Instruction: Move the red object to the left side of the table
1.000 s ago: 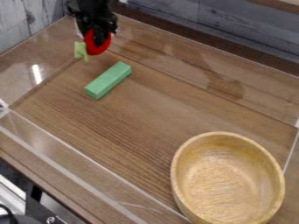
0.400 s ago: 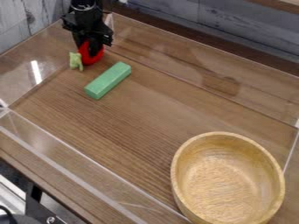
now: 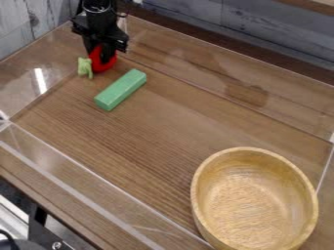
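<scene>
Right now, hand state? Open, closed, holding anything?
Hand: closed on the small round red toy fruit with its light-green leafy piece, low over the brown wood-grain table.

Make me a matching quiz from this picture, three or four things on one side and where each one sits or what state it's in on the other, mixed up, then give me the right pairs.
Things:
1. red toy fruit
2. green block
3. wooden bowl
4. gripper

Places or states:
A. near right corner of the table, empty
B. lying flat on bare wood, beside the arm
C. far left corner, between the fingers
D. pointing down, closed around something red

Pairs: 1-C, 2-B, 3-A, 4-D
</scene>
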Motion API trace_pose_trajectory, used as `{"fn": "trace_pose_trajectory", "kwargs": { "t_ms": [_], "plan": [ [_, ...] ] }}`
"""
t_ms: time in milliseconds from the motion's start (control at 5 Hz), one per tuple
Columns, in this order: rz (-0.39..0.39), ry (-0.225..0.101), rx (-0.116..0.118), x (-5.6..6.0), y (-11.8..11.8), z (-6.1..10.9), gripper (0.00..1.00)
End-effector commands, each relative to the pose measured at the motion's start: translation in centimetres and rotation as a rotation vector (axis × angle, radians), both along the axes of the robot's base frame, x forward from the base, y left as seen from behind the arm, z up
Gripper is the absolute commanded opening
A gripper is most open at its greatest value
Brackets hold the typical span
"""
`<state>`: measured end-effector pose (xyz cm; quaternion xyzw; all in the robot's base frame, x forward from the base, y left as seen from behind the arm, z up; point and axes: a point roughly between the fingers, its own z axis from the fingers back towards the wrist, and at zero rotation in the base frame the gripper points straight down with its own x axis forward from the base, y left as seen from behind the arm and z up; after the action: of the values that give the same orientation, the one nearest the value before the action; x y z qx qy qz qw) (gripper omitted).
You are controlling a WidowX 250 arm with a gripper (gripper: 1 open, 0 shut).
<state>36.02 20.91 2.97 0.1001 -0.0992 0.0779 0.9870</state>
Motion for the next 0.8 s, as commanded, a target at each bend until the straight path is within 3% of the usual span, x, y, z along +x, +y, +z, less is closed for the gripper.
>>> {"fn": "trace_pose_trajectory", "kwargs": {
  "t_ms": [0,600],
  "plan": [
    [0.013,-0.017,0.019,0.7,0.1,0.1,0.00],
    [0.036,0.033,0.017,0.5,-0.2,-1.5,0.00]
  ]
}}
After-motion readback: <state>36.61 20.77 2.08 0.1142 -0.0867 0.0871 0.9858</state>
